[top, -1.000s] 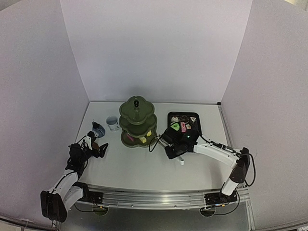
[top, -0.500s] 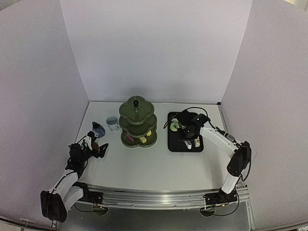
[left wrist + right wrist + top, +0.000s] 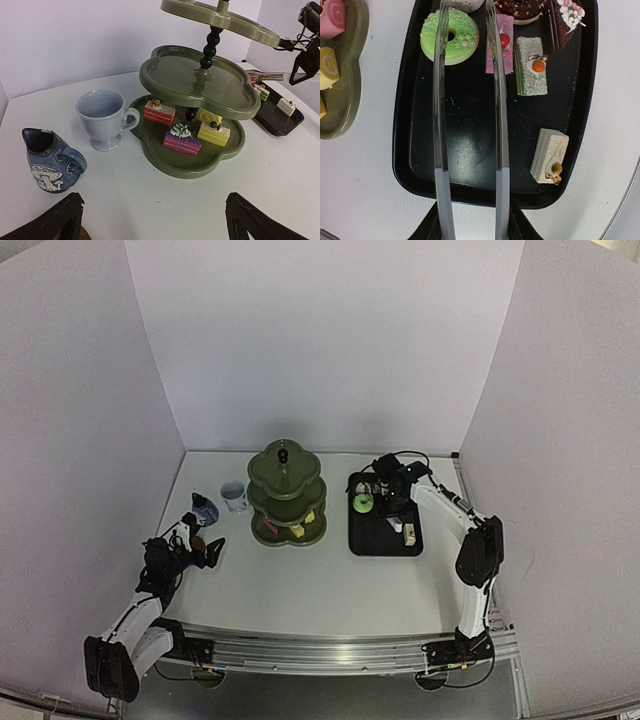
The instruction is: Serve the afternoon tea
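1. While the overhead view shows the things on the tray (image 3: 383,538) only as small blobs, the right wrist view picks out a green doughnut (image 3: 451,36) and iced slices on it.
2. The right gripper (image 3: 472,227) is clamped on the tongs (image 3: 438,125), whose arms stand apart over the doughnut.
3. The left gripper (image 3: 152,200) has its jaws wide apart, facing the stand (image 3: 200,145).
4. The dark green stand, left of the tray, carries cakes on its bottom tier; a white cup (image 3: 102,117) and a blue jug (image 3: 47,160) sit beside it.

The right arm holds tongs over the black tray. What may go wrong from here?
In the right wrist view, one arm of the metal tongs crosses over the green doughnut instead of clearing it, so closing might tip or dent it. The other arm runs along the edge of the pink slice and may drag it along.
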### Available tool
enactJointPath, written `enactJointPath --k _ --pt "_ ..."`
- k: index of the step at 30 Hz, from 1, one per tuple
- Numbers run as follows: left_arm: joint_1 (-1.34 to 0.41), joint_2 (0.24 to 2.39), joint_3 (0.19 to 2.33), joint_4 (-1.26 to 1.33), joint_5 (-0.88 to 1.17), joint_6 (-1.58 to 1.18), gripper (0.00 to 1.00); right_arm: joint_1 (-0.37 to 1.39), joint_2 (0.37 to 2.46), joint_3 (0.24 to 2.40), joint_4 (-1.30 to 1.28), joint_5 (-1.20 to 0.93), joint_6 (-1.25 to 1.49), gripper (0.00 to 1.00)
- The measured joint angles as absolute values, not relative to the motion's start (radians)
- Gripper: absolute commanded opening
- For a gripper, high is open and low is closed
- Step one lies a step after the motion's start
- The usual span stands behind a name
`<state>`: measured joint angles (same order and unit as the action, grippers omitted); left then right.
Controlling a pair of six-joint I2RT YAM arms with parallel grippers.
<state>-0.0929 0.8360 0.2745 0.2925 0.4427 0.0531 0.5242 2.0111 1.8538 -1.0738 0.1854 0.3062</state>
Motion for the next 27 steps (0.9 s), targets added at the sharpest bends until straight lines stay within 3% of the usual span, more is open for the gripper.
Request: enactJointPath --k 23,27 --pt "-0.093 0.836 0.274 0.287 0.442 0.061 1.00 0.512 2.120 1.944 -1.145 0.157 0.245 0.35" --pt "-0.093 0.836 0.274 0.287 0.442 0.062 1.00 0.511 2.162 1.986 -1.146 0.152 0.242 0.29"
